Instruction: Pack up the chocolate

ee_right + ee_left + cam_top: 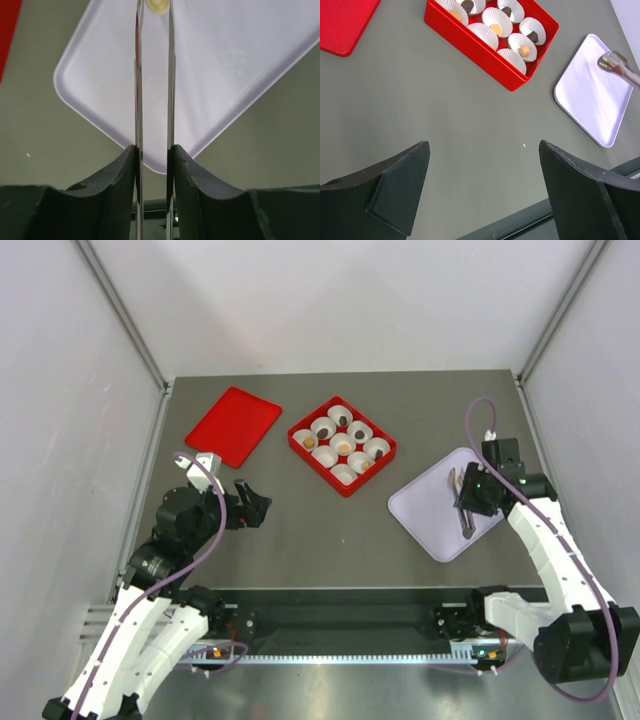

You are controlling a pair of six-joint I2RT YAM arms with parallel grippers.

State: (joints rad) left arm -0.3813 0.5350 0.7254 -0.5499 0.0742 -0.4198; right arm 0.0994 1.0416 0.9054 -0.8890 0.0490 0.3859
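Observation:
A red box [385, 462] holds white paper cups. Some cups hold a dark brown chocolate [340, 421] or a tan one [343, 446]. The left wrist view shows the box [480, 52] with tan pieces [523, 50] and dark pieces [533, 36]. My left gripper [255, 505] is open and empty over bare table [482, 145], left of the box. My right gripper [470, 502] is shut on metal tongs [138, 75] over a lavender tray [430, 510]. A pale roundish piece [155, 6] sits between the tong tips, cut off by the frame's top edge.
A flat red lid [233, 425] lies at the back left of the table. The lavender tray [590, 95] lies to the right of the box. White walls stand on both sides, and a metal rail [340, 620] runs along the near edge.

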